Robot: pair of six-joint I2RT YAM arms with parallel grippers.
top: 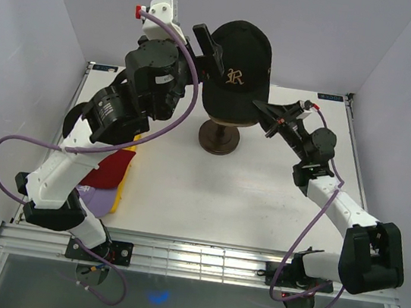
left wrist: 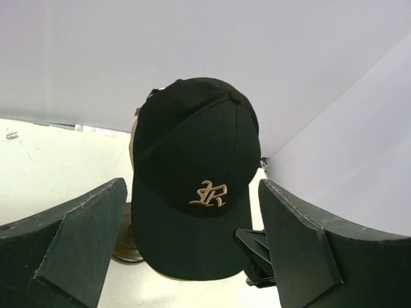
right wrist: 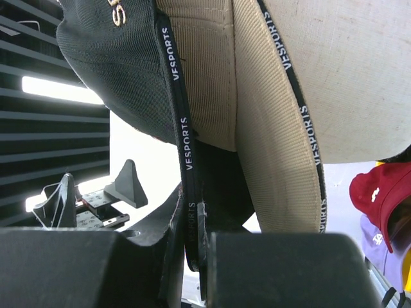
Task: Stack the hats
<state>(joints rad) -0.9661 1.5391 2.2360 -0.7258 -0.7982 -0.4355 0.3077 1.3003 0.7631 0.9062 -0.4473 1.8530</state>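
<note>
Black cap (top: 236,70), gold monogram: seated crown-up, topmost on the dark round stand (top: 219,135), far centre of table (top: 223,195). Directly beneath: beige head form. Right gripper (top: 271,121): clamped tight on the black cap's lower edge at the printed band. Left gripper (top: 208,51): spread to full width beside the crown, holding nothing. Red cap (top: 112,168) and lavender cap (top: 99,202): overlapping, on a yellow item (top: 122,188) under the left arm. Hazards, judged: sideways tug from the one-sided pinch skewing the cap or tipping the stand; band slipping free; open fingers snagging the crown
</note>
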